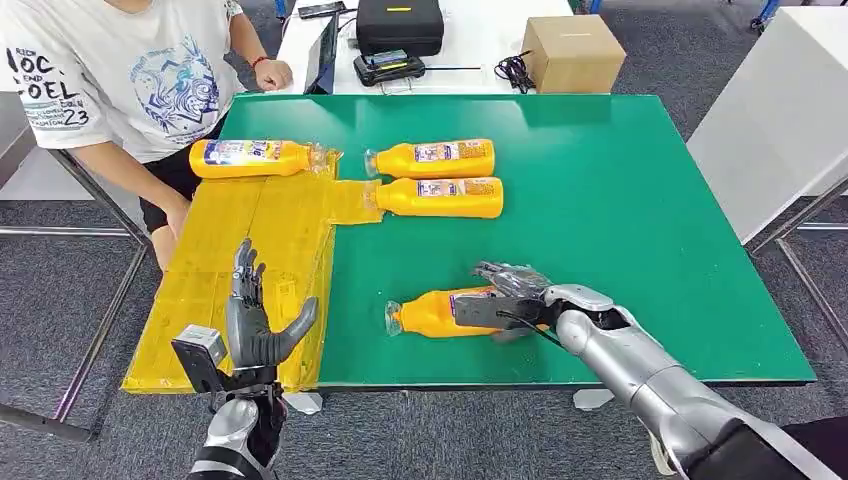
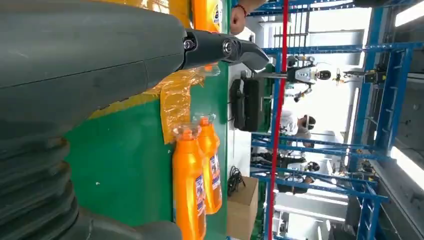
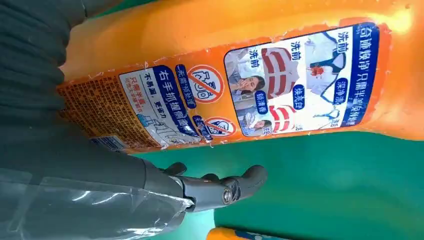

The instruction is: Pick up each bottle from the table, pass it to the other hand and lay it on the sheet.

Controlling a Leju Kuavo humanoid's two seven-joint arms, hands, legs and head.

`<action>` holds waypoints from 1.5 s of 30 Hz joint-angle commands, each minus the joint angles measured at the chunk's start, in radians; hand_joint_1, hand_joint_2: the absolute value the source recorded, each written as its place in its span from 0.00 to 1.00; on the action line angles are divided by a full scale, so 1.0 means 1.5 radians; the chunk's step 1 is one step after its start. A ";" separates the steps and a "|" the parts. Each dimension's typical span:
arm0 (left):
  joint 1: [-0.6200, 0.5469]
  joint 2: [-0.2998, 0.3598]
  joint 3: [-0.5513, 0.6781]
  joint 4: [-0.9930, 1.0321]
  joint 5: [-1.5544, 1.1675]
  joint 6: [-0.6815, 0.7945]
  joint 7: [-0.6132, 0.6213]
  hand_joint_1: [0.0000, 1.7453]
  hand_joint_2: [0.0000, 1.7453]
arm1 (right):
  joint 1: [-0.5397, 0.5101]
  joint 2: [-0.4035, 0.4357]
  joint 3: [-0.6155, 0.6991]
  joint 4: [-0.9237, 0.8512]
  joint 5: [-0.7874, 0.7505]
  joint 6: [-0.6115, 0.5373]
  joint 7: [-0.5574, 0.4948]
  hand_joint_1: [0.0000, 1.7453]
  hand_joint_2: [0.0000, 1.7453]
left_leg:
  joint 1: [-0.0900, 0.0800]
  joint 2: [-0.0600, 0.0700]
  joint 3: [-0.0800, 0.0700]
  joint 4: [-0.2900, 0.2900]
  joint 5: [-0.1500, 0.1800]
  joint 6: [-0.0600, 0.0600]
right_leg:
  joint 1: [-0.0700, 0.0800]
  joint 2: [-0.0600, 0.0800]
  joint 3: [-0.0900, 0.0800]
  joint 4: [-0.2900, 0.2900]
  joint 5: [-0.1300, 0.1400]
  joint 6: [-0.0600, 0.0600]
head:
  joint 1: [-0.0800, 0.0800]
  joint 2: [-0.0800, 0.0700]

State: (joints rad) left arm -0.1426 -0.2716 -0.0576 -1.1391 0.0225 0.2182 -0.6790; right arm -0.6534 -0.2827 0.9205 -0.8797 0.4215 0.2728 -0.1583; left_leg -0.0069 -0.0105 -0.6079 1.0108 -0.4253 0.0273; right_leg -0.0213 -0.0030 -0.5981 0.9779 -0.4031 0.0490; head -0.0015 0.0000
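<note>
Left hand (image 1: 256, 325) up, fingers spread, holding nothing, over crinkly yellow sheet (image 1: 230, 270) at table's left edge. One glossy orange bottle (image 1: 252, 157) on sheet's far end. Right hand (image 1: 510, 293) is open around near-edge bottle (image 1: 435, 313) lying on smooth green table (image 1: 640, 210); open green to the right.

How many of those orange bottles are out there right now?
4. One bottle lies on the yellow sheet; two lie side by side mid-table, far and near; one is at the front edge under the right hand.
</note>
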 commanded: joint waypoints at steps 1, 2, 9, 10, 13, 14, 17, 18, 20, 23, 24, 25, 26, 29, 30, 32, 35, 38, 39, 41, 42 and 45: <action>-0.019 -0.003 0.004 0.045 0.007 -0.012 -0.007 0.00 1.00 | -0.035 0.016 0.073 0.075 0.013 -0.003 0.010 0.00 1.00 | 0.001 0.001 0.003 0.000 -0.001 -0.001 | 0.001 0.001 0.003 -0.001 -0.001 -0.002 | 0.000 0.000; -0.022 -0.004 0.007 0.048 0.010 -0.010 -0.008 0.00 1.00 | -0.036 0.016 0.077 0.078 0.013 -0.002 0.010 0.00 1.00 | 0.001 0.001 0.002 0.000 -0.001 -0.001 | 0.001 0.000 0.002 -0.001 0.000 -0.001 | 0.000 0.000; -0.028 -0.006 0.010 0.052 0.015 -0.016 -0.006 0.00 1.00 | -0.038 0.019 0.105 0.093 0.023 -0.002 0.004 1.00 1.00 | 0.001 0.000 0.003 0.000 -0.001 -0.002 | 0.002 0.000 0.003 -0.001 -0.001 -0.002 | 0.000 0.000; -0.028 -0.006 0.010 0.052 0.015 -0.016 -0.006 0.00 1.00 | -0.036 0.020 0.105 0.093 0.023 -0.004 0.004 1.00 1.00 | 0.001 0.000 0.002 0.000 0.000 -0.001 | 0.001 0.000 0.002 -0.001 0.000 -0.001 | 0.000 0.000; -0.026 -0.007 0.006 0.054 0.014 -0.017 -0.005 0.00 1.00 | -0.026 0.024 0.100 0.094 0.021 -0.016 0.001 1.00 1.00 | 0.002 0.000 0.003 0.000 -0.001 -0.002 | 0.002 0.000 0.004 -0.001 -0.001 -0.002 | 0.000 0.000; -0.026 -0.007 0.005 0.052 0.012 -0.016 -0.006 0.00 1.00 | -0.022 0.025 0.096 0.091 0.021 -0.026 0.001 1.00 1.00 | 0.002 0.000 0.004 0.000 -0.001 -0.002 | 0.002 -0.001 0.004 -0.001 -0.001 -0.002 | 0.000 0.000; -0.024 -0.007 0.005 0.050 0.012 -0.017 -0.006 0.00 1.00 | -0.021 0.025 0.095 0.088 0.023 -0.031 0.002 1.00 1.00 | 0.001 0.000 0.003 0.000 -0.001 -0.001 | 0.001 0.000 0.004 -0.001 0.000 -0.001 | 0.000 0.000; -0.025 -0.006 0.005 0.048 0.012 -0.017 -0.005 0.00 1.00 | -0.021 0.025 0.093 0.087 0.023 -0.031 0.002 1.00 1.00 | 0.001 0.001 0.004 0.000 -0.001 -0.001 | 0.002 0.000 0.004 -0.001 0.000 -0.002 | 0.000 0.000; -0.025 -0.006 0.005 0.048 0.012 -0.017 -0.005 0.00 1.00 | -0.021 0.025 0.093 0.087 0.023 -0.031 0.002 1.00 1.00 | 0.001 0.000 0.004 0.000 0.000 -0.001 | 0.001 0.000 0.004 -0.001 0.000 -0.002 | 0.000 0.000; -0.025 -0.006 0.005 0.048 0.012 -0.017 -0.005 0.00 1.00 | -0.021 0.025 0.093 0.087 0.023 -0.031 0.002 1.00 1.00 | 0.001 0.000 0.003 0.000 0.000 -0.001 | 0.001 0.000 0.003 -0.001 0.000 -0.001 | 0.000 0.000; -0.025 -0.006 0.005 0.048 0.012 -0.017 -0.005 0.00 1.00 | -0.021 0.025 0.093 0.087 0.023 -0.031 0.002 1.00 1.00 | 0.001 0.000 0.004 -0.001 -0.001 -0.001 | 0.001 0.000 0.004 -0.001 0.000 -0.002 | 0.000 0.000; -0.025 -0.006 0.005 0.048 0.012 -0.017 -0.005 0.00 1.00 | -0.021 0.025 0.093 0.087 0.023 -0.031 0.002 1.00 1.00 | 0.001 0.000 0.004 0.000 -0.001 -0.001 | 0.001 0.000 0.004 -0.001 0.000 -0.001 | 0.000 0.000; -0.025 -0.006 0.005 0.048 0.012 -0.017 -0.005 0.00 1.00 | -0.021 0.025 0.093 0.087 0.023 -0.031 0.002 1.00 1.00 | 0.001 0.000 0.004 0.000 0.000 -0.001 | 0.001 0.000 0.003 -0.001 0.000 -0.001 | 0.000 0.000; -0.024 -0.006 0.005 0.047 0.012 -0.017 -0.005 0.00 1.00 | -0.018 0.025 0.091 0.086 0.023 -0.035 0.002 1.00 1.00 | 0.001 0.000 0.005 0.000 -0.001 -0.001 | 0.002 0.000 0.005 -0.001 -0.001 -0.002 | 0.000 0.000; -0.025 -0.007 0.005 0.047 0.012 -0.017 -0.005 0.00 1.00 | -0.015 0.026 0.087 0.084 0.022 -0.039 0.001 1.00 1.00 | 0.001 0.000 0.004 0.000 -0.001 -0.001 | 0.001 0.000 0.004 -0.001 0.000 -0.001 | 0.000 0.000; -0.023 -0.007 0.005 0.043 0.011 -0.017 -0.003 0.00 1.00 | 0.005 0.031 0.063 0.072 0.026 -0.072 0.003 1.00 1.00 | 0.001 0.000 0.004 0.000 -0.001 -0.001 | 0.002 -0.001 0.004 -0.001 0.000 -0.002 | 0.000 0.000; -0.009 -0.007 0.009 0.025 0.006 -0.011 0.001 0.00 1.00 | 0.077 0.052 -0.031 0.017 0.034 -0.192 0.004 1.00 1.00 | 0.001 0.000 0.004 0.000 0.000 -0.001 | 0.001 -0.001 0.004 -0.001 0.000 -0.001 | 0.000 0.000; 0.020 -0.009 0.016 -0.018 -0.001 -0.007 0.009 0.00 1.00 | 0.206 0.121 -0.209 -0.131 0.077 -0.337 0.001 1.00 1.00 | 0.002 0.001 0.005 -0.001 -0.001 -0.002 | 0.002 0.000 0.005 -0.002 0.000 -0.002 | 0.000 0.000; 0.029 -0.011 0.017 -0.030 -0.003 -0.006 0.010 0.00 1.00 | 0.237 0.143 -0.251 -0.180 0.095 -0.362 -0.010 1.00 1.00 | 0.001 0.001 0.004 -0.001 -0.001 -0.001 | 0.002 0.001 0.004 -0.001 0.000 -0.001 | 0.000 0.000; 0.037 -0.011 0.015 -0.043 -0.007 -0.002 0.011 0.00 1.00 | 0.288 0.182 -0.330 -0.278 0.097 -0.420 -0.052 1.00 1.00 | 0.002 0.002 0.003 0.000 -0.001 -0.002 | 0.002 0.002 0.003 0.000 -0.001 -0.002 | 0.000 0.000; 0.040 -0.013 0.012 -0.048 -0.006 -0.004 0.012 0.00 1.00 | 0.318 0.212 -0.379 -0.327 0.105 -0.510 -0.100 1.00 1.00 | 0.002 0.003 0.003 0.000 -0.002 -0.002 | 0.002 0.003 0.003 0.000 -0.001 -0.002 | 0.000 0.000; 0.041 -0.015 -0.003 -0.051 0.005 -0.005 0.021 0.00 1.00 | 0.371 0.237 -0.448 -0.423 0.075 -0.536 -0.148 1.00 1.00 | 0.001 -0.001 -0.001 0.001 -0.001 -0.001 | 0.001 -0.001 -0.001 0.001 -0.001 -0.002 | 0.000 0.000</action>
State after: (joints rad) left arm -0.0958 -0.2857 -0.0523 -1.1784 0.0137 0.2102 -0.6687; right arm -0.3169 -0.1010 0.6581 -1.1004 0.5703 -0.3982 -0.2596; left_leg -0.0055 -0.0117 -0.6094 1.0106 -0.4253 0.0269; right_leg -0.0201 -0.0037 -0.5989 0.9783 -0.4037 0.0487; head -0.0015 0.0000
